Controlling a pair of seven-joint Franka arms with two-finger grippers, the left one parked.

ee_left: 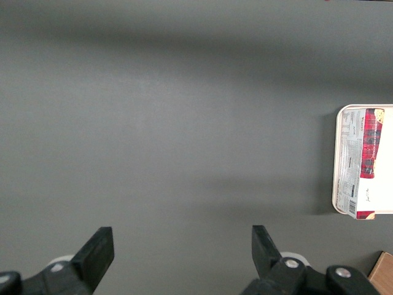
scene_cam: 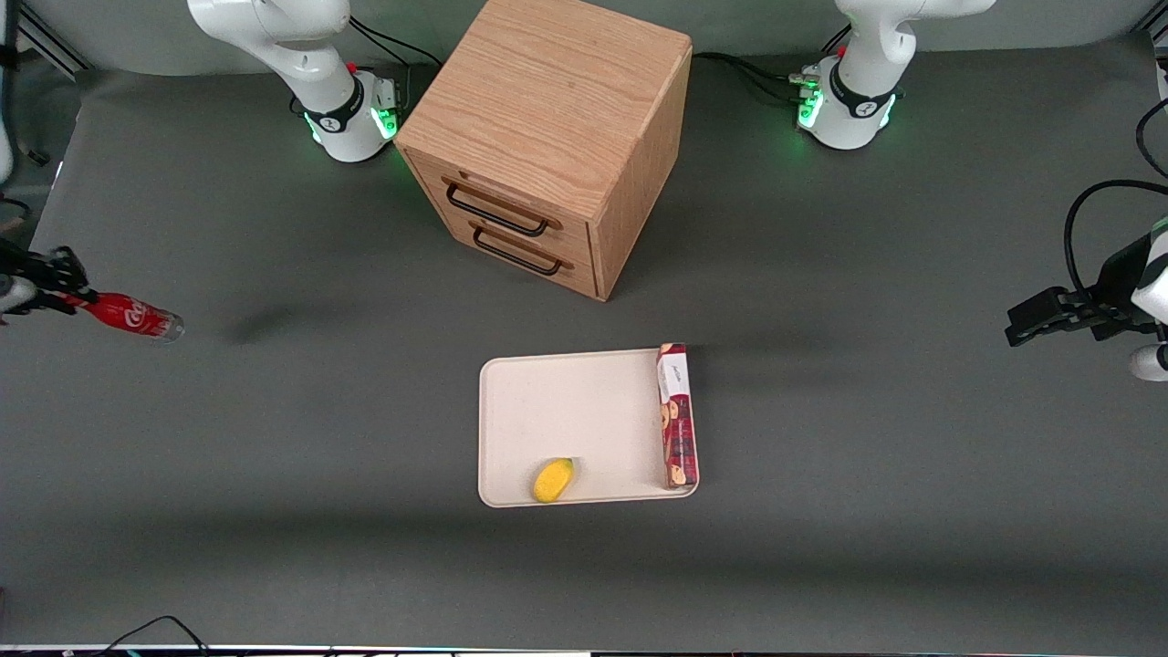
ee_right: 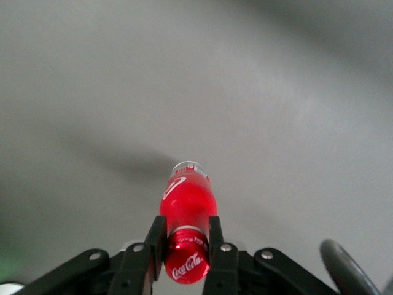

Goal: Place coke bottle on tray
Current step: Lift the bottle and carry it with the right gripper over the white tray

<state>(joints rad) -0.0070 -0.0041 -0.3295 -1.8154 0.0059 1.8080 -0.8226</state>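
- Nearest the front camera, a yellow fruit (scene_cam: 553, 480) lies on the cream tray (scene_cam: 566, 401), close against the tray's near rim.
- Along the tray's edge toward the parked arm's end, a long red cookie box (scene_cam: 677, 415) lies flat, running from the rim nearest the drawers to the near rim; in the left wrist view the same box (ee_left: 366, 161) fills that end of the tray (ee_left: 336, 160).
- Between fruit and box, most of the tray's surface is bare cream.
- Farther from the camera than the tray stands a wooden drawer cabinet (scene_cam: 547, 137), its two dark-handled drawers facing the tray, with a strip of grey table (scene_cam: 821, 511) between them.
- Well apart from all this, at the working arm's end of the table, my gripper (scene_cam: 57, 285) holds the coke bottle (scene_cam: 130, 316) above the mat, the bottle hanging nearly upright with its clear base pointing down at the mat.
- Seen from my wrist, my gripper (ee_right: 184, 246) has its two fingers (ee_right: 155, 241) clamped on the neck of the coke bottle (ee_right: 186, 209), just below the red cap.
- Open grey mat stretches from bottle to tray.
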